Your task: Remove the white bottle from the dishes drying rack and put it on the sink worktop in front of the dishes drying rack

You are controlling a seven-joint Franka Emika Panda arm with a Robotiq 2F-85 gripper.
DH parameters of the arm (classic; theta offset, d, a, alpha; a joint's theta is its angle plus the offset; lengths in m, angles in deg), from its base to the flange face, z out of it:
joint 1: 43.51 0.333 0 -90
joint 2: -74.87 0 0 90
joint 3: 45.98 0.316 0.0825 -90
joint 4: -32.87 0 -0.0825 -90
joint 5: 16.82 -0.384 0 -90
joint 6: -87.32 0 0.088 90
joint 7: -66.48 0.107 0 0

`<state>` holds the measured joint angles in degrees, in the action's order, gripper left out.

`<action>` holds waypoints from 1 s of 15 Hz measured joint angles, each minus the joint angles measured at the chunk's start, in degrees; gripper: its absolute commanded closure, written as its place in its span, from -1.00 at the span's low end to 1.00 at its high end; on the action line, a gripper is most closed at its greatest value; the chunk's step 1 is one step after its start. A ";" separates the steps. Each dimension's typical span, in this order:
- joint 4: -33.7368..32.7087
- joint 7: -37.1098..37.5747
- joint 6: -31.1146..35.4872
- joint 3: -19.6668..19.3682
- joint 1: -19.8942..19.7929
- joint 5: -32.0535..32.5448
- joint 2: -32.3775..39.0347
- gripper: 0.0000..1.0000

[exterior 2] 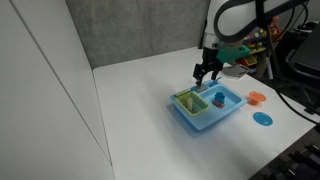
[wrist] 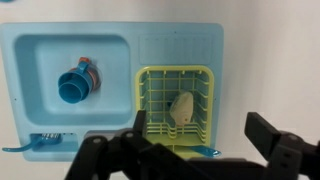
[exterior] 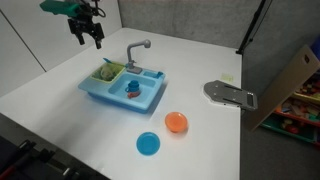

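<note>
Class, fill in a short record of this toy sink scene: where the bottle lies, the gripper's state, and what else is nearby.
Rack: yellow-green plastic dish rack on the light-blue plastic sink worktop, beside the basin
Bottle: small whitish plastic toy bottle, lying inside the rack
Gripper: open, raised above the sink, holding nothing
Basin: blue-and-orange toy item
Table: orange bowl, round blue plate

Colour notes: toy sink set on a white table [exterior: 60, 75].
Sink worktop [wrist: 180, 45] light blue, with a finely ribbed patch. Dishes drying rack [wrist: 150, 100] yellow-green, open grid pattern. White bottle [wrist: 183, 107] creamy off-white, plain. Cup [wrist: 77, 83] blue with orange. Faucet [exterior: 137, 48] grey. Bowl [exterior: 176, 122] orange, plate [exterior: 148, 144] bright blue, both unpatterned. Gripper [exterior: 90, 38] black, teal-green housing above it.
</note>
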<state>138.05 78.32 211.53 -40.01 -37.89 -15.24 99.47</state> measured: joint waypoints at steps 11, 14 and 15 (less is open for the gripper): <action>-0.84 4.47 3.21 -3.58 3.09 0.44 4.43 -1.00; -0.86 4.47 6.55 -3.95 3.15 0.44 5.92 -1.00; -0.92 4.47 7.87 -4.04 3.18 0.44 6.72 -1.00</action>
<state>137.13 82.79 219.40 -44.06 -34.70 -14.80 106.19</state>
